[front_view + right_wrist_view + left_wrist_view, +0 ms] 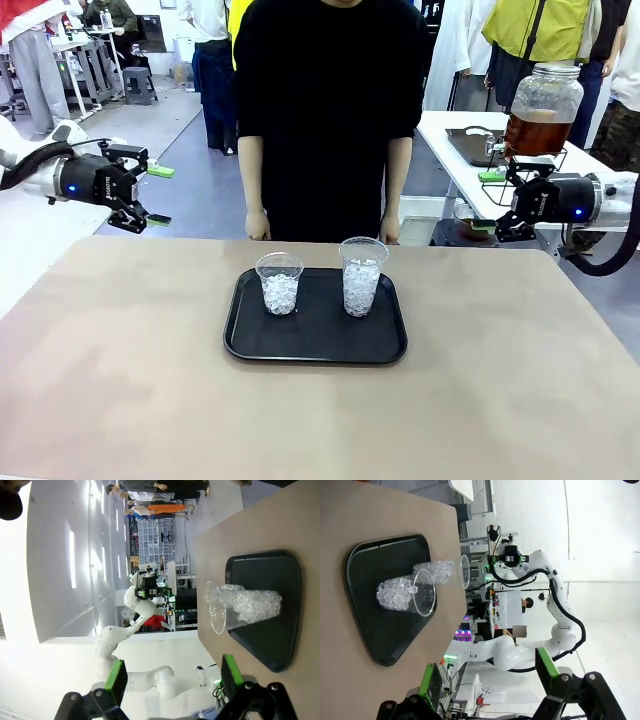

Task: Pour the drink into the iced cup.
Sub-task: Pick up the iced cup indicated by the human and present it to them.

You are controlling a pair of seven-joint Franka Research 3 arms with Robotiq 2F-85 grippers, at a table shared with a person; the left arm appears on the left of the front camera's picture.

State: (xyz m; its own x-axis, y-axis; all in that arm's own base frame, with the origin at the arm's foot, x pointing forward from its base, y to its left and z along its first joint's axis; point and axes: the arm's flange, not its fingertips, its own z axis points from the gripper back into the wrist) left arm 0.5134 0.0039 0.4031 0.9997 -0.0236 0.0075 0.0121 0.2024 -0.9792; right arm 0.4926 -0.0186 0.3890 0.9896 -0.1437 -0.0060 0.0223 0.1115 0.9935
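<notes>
While both arms hang off the far corners, nothing is gripped. Left end effector (158, 195) sits above the far-left corner of the flat tan counter (120, 380), its fingers spread wide, green pads well apart, nothing between them. Right end effector (487, 200) sits beyond the far-right corner, jaws likewise wide apart and empty. Both wrist views agree: the pads frame open air and look sideways across the counter at the tray.

Black rectangular plastic tray (315, 345) lies mid-counter. Two cups stand on it, upright, side by side, not touching: shorter clear plastic cup of ice (279, 283) on the robot's left, taller clear plastic cup of ice (362, 275) on the right. Ice fills most of each cup.

Amber-brown translucent drink (533, 132) is not on this counter. It fills the lower part of a clear lidded jar (548, 85) up on the white counter (440, 125) behind the right arm, well apart from the cups.

Person in a black top (330, 100) stands at the far edge, hands down at the sides, touching nothing on the tray.
</notes>
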